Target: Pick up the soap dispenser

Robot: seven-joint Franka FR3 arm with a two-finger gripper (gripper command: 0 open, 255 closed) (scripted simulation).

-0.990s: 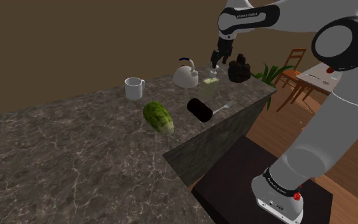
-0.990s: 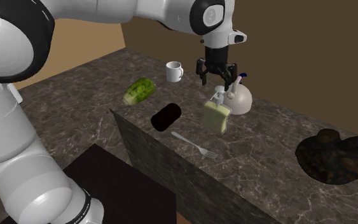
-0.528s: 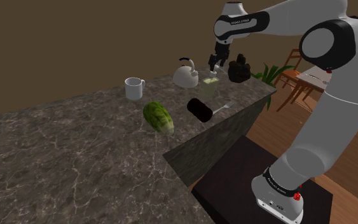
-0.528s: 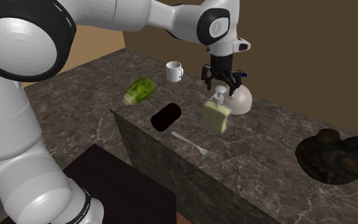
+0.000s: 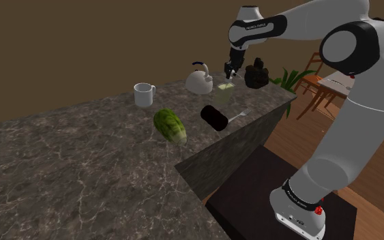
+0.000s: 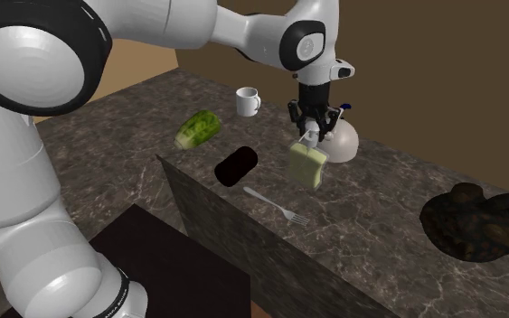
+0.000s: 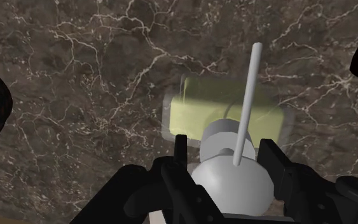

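The soap dispenser has a pale yellow-green body and a grey-white pump with a long thin spout. It stands upright on the dark marble counter, next to the white kettle. My black gripper comes straight down onto it. In the wrist view the fingers stand open on both sides of the round pump head, so the gripper is not yet shut on the dispenser's top. The dispenser's base rests on the counter.
A white mug, a green vegetable, a black cylinder and a fork lie nearby. A dark lumpy object sits near the counter's end. Wooden chairs stand beyond the counter.
The gripper came down from above the pump onto its head, and the fingers stayed open around it. The dispenser has not moved.
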